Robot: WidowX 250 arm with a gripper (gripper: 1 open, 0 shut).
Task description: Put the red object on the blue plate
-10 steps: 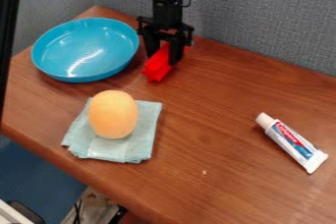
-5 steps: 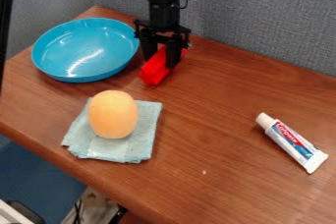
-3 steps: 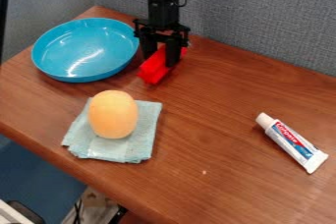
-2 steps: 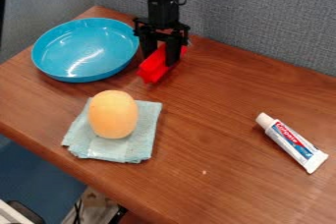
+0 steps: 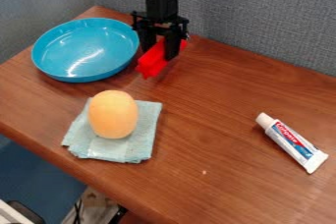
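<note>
The gripper is rising slightly, lifting the block clamped between its 2 fingers, clear of the table. The plate is sitting just left of it.

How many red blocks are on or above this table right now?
1. The red block hangs tilted in the pincer, just right of the blue plate. The pincer hides part of the block.

Red object in pincer
</note>
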